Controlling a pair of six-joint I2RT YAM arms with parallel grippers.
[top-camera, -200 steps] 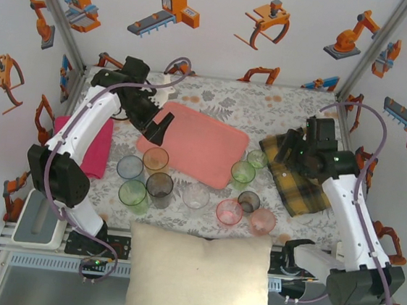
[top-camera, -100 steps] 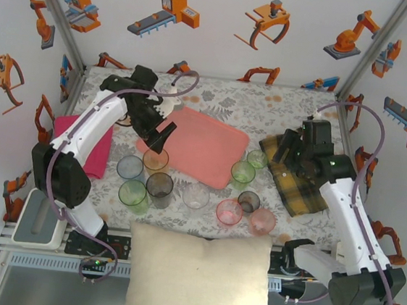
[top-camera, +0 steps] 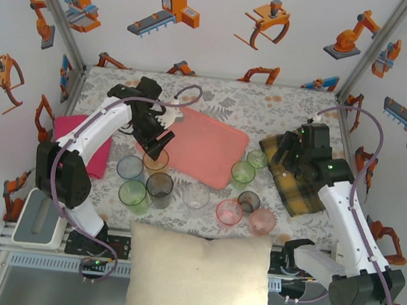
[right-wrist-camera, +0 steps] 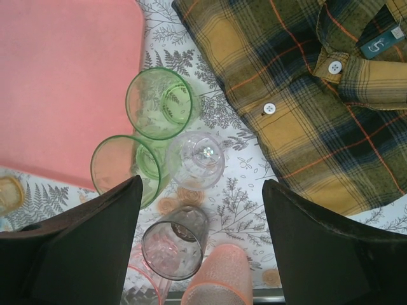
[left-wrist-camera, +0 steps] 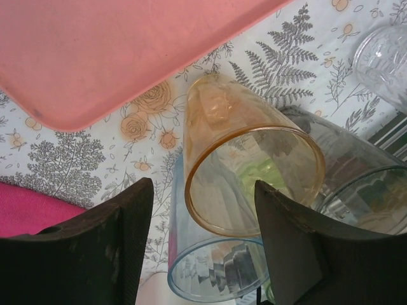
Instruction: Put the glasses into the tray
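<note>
A cream pillow (top-camera: 198, 272) lies at the bottom of the overhead view. Just above it the glasses (top-camera: 196, 195) crowd the flowered tablecloth (top-camera: 281, 106), with a blue one (top-camera: 130, 167) and a smoky grey one (top-camera: 160, 185) hemming in the amber glass (top-camera: 155, 161) at the lower left corner of the tray (top-camera: 204, 142) in the centre. The left gripper (top-camera: 157, 150) straddles that amber glass with its jaws apart, not pinching it, while the right gripper (top-camera: 283, 152) hangs wide open at right, over the edge of the plaid shirt (top-camera: 301, 183). A second ago the left gripper was over the tray's upper left edge and spread wider; the right has hardly moved.
</note>
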